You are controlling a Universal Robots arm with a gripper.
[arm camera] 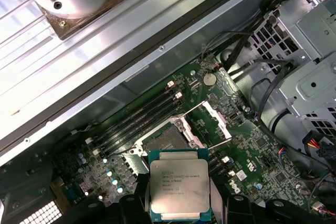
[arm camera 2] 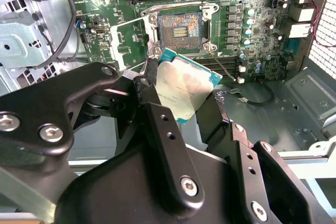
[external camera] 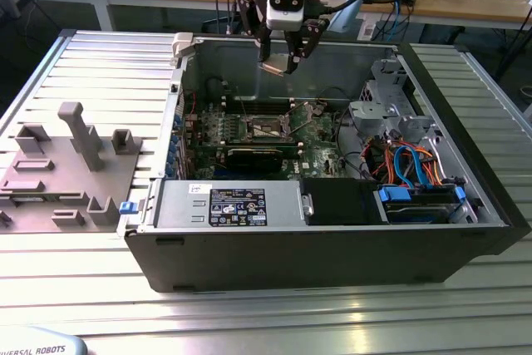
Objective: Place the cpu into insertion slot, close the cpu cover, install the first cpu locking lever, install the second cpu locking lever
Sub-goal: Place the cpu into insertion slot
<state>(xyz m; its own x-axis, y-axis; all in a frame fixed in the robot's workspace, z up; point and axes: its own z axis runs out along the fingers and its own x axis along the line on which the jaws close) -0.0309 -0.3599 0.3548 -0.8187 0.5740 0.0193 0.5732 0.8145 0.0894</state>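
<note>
My tool (external camera: 283, 57) clamps the cpu (arm camera: 180, 187) by opposite edges, lower centre of the first wrist view; judged light, rigid, fragile

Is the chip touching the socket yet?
Apart. In the exterior view the chip, clamped in the gripper, hangs well above the socket with open air between.

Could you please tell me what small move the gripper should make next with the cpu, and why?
Probably lower the cpu toward the insertion slot. The gripper holds it by its edges above the motherboard, the slot lies bare, and the cpu cover stands open.
</note>
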